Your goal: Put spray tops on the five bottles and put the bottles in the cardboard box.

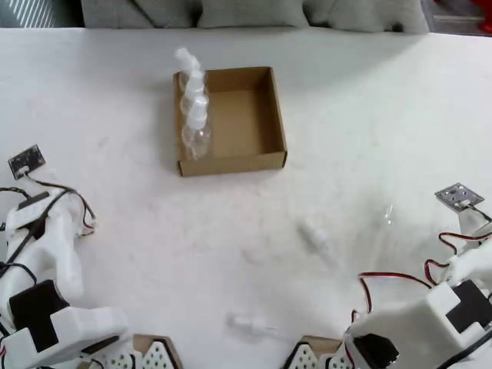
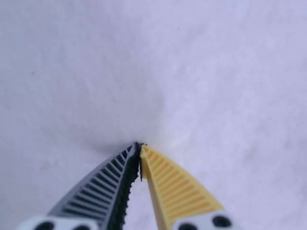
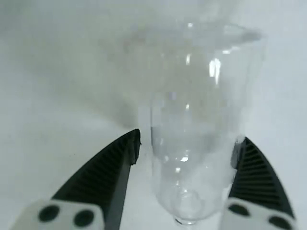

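Observation:
The cardboard box (image 1: 261, 115) stands open at the middle back of the table. A row of clear bottles with white spray tops (image 1: 194, 104) leans along one inner wall. A bare clear bottle (image 3: 201, 129) sits between the fingers of my right gripper (image 3: 187, 143), which is open around it; a gap shows on one side. In the high view another bottle (image 1: 382, 234) is faint, just ahead of the right arm (image 1: 430, 323). Two loose spray tops (image 1: 315, 234) (image 1: 250, 324) lie on the table. My left gripper (image 2: 140, 146) is shut on nothing, just above the bare table.
The left arm (image 1: 46, 300) is folded back at the near left corner. Small camera boards with wires sit on each arm. The white table (image 1: 138, 231) is mostly bare between the box and the arms.

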